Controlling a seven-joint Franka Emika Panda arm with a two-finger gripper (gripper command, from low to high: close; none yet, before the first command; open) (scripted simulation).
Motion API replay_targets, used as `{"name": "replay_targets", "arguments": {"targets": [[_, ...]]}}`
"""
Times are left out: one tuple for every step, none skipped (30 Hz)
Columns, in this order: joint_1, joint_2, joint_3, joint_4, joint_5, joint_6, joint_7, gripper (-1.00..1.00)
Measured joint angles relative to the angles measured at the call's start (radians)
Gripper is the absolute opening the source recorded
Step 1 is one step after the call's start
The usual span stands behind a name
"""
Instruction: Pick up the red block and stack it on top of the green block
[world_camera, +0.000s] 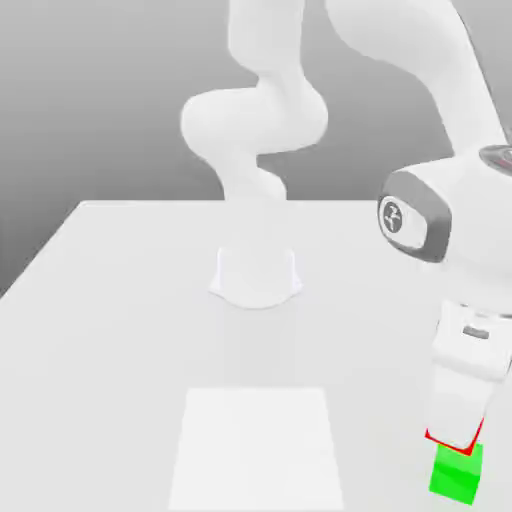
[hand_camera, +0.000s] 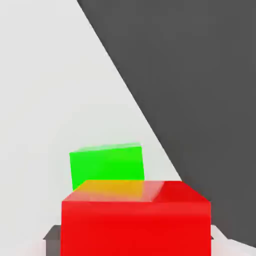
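Bright red matte cube (hand_camera: 135, 227), nearest: jaws (hand_camera: 128, 245) are gripping it, parted by its width, apparently positioning it for stacking. Bright green matte cube (world_camera: 456, 474): sitting below on the white desk (world_camera: 100, 400), presumably serving as base.

Directly below the white two-fingered pincer (world_camera: 455, 438), we see the matte bright green cube (world_camera: 456, 473) blocking the way down; whether any gap remains between it and the glossy-topped bright red cube (hand_camera: 136, 227) in the pincer's grip, we cannot tell. To the exterior view's left of the pincer, we have open room above the pale smooth tabletop (world_camera: 385, 350), with the flat white square (world_camera: 256, 450) lying well apart. Farther off, behind the pincer, the arm's rounded white base (world_camera: 256, 275) stands as an obstacle on that side.
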Motion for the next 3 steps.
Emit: {"name": "replay_targets", "arguments": {"targets": [[0.0,0.0,0.0,0.0,0.0,0.0,0.0,1.0],[0.0,0.0,0.0,0.0,0.0,0.0,0.0,1.0],[0.0,0.0,0.0,0.0,0.0,0.0,0.0,1.0]]}}
